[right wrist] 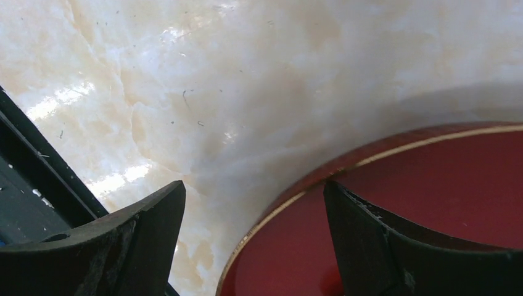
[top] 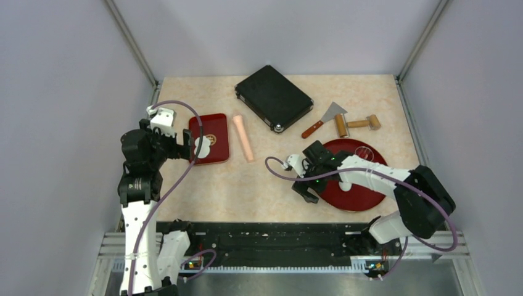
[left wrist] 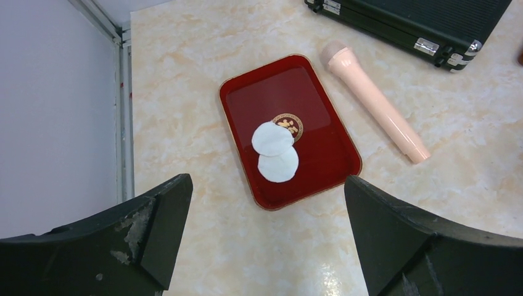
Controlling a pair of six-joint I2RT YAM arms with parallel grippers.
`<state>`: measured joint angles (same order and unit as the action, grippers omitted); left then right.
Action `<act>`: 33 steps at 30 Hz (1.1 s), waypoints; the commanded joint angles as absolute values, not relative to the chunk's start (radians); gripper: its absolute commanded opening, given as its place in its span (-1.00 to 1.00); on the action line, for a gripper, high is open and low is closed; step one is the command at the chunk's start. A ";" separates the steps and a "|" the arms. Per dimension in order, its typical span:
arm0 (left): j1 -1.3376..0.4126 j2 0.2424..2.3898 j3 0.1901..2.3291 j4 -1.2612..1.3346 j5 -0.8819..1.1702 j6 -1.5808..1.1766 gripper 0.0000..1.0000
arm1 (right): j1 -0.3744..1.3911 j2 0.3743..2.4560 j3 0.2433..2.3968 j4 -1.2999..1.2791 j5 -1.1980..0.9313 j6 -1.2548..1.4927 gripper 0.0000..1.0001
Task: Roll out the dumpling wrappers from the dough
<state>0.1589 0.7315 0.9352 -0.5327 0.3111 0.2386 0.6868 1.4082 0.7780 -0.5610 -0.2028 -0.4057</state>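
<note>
A marbled beige table (top: pixel 259 185) sits boxed in by pale grey walls (top: pixel 61 92). Two dumpling wrappers (left wrist: pixel 278 164), thin white rounds, lie overlapping on a red tray (left wrist: pixel 321 129), the farther one lapping over the nearer and covering part of the gold emblem at the tray's middle. The tray sits close to the table's left edge, in its far half.

The left gripper (left wrist: pixel 265 180) hangs above the tray's near end with its jaws spread wide, apart from the discs; in the top view it (top: pixel 185 148) is over the tray's left side.

Just right of the tray lies a peach rolling pin (left wrist: pixel 376 102), pointing from the far edge toward the near one. A black case (top: pixel 273 97) lies askew near the middle of the far edge. Toward the far right corner are a scraper (top: pixel 327 117) with a wooden handle and a small wooden roller (top: pixel 354 124).

A round red plate (top: pixel 364 197) sits by the right edge, in the near half. The right gripper (right wrist: pixel 251 185) is low at the plate's left rim, jaws wide, one finger over the plate and the other over bare table
</note>
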 commanded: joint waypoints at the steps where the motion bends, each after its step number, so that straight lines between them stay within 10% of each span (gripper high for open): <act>1: 0.165 0.734 0.919 -0.467 0.286 0.240 0.98 | 0.715 1.469 0.819 -0.536 -0.244 -0.426 0.65; 33: 0.177 0.791 0.910 -0.449 0.271 0.233 0.98 | 0.858 1.997 1.475 -0.535 -0.491 -0.410 0.97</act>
